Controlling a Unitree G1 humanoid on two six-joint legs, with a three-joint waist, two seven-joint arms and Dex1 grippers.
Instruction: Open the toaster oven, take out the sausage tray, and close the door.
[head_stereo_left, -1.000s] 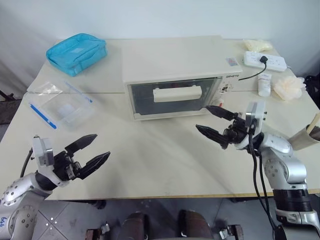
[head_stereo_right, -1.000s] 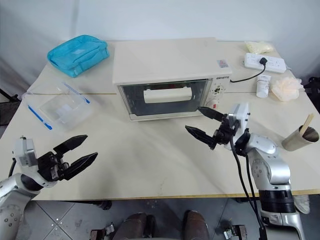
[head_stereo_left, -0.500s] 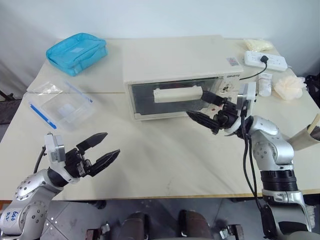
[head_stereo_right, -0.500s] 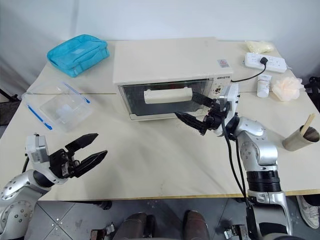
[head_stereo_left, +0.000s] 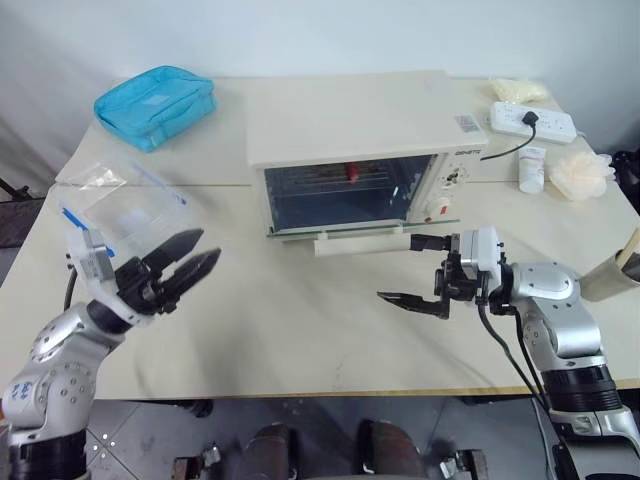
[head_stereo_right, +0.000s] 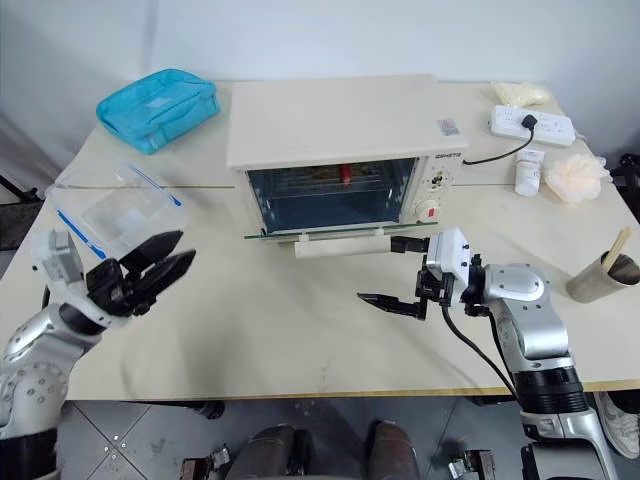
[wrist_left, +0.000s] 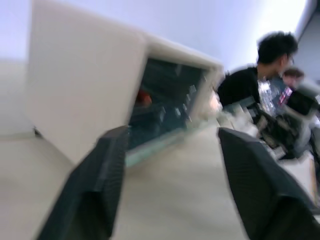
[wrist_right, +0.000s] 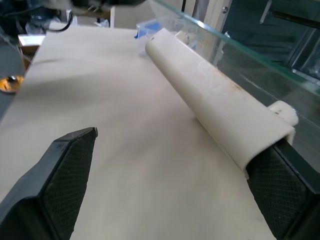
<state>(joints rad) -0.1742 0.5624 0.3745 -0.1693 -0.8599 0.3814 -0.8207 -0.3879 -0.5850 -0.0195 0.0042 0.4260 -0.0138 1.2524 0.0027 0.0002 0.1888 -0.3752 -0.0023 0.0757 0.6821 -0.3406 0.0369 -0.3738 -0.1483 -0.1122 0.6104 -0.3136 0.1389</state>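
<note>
Over on the far left corner of the cream table (head_stereo_left: 300, 330) sits a blue zip pouch (head_stereo_left: 155, 104), lying flat. Nearer in on that same side, a clear plastic box (head_stereo_left: 130, 212) with a blue strip along its edge, and a small clear bag (head_stereo_left: 95, 178) just beside it. Swing to the far right: a white power strip (head_stereo_left: 530, 120) with a black plug in it, a pale yellow packet (head_stereo_left: 518, 89) behind that, a small white bottle (head_stereo_left: 530, 168) standing upright, and a cream mesh sponge (head_stereo_left: 578, 173) next to the bottle. At the right edge, a grey metal cup (head_stereo_right: 600, 276) with a wooden stick leaning in it. A person in black (wrist_left: 250, 82) shows, blurred, in the left wrist view.
</note>
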